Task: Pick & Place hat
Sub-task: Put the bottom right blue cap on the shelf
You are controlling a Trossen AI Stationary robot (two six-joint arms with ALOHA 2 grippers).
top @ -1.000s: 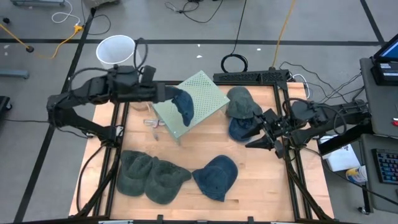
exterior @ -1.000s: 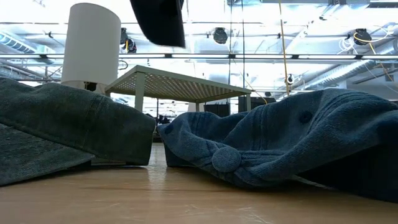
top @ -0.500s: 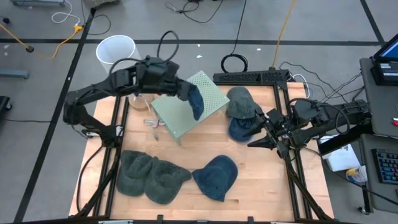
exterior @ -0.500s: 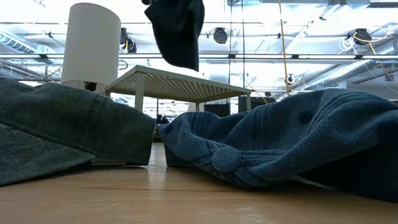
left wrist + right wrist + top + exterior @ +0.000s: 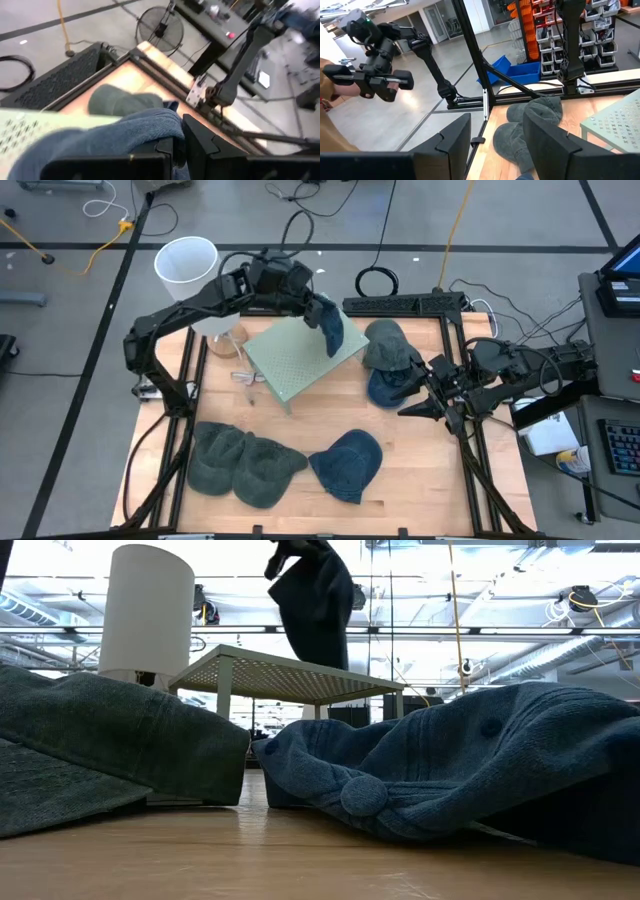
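A dark blue hat (image 5: 331, 332) hangs from my left gripper (image 5: 318, 306), which is shut on it above the far right part of the pale green perforated stand (image 5: 298, 358). In the low view the hat (image 5: 316, 602) dangles just over the stand's top (image 5: 290, 675). My right gripper (image 5: 415, 392) stands open near the table's right edge with nothing between its fingers (image 5: 451, 142). It is beside a grey-green hat (image 5: 388, 342) that lies partly on another blue hat (image 5: 383, 387). My left gripper pinches bunched blue cloth (image 5: 150, 127) at the hat's upper end between its two fingers; which part of the hat this is cannot be told. The fingers slant down toward the table's right side. The hat hangs slack below them, clear of the stand.
Two green hats (image 5: 240, 462) and a blue hat (image 5: 348, 464) lie along the near part of the table. A white cylinder (image 5: 187, 264) stands beyond the far left corner. In the right wrist view a person's hand holds a black handle (image 5: 370, 75) off the table.
My left gripper has swung toward the table's right and far edges and sunk a little, rolling its wrist. It has carried the blue hat from the stand's left part to its far right part. The hat still hangs from the gripper, now lower over the stand.
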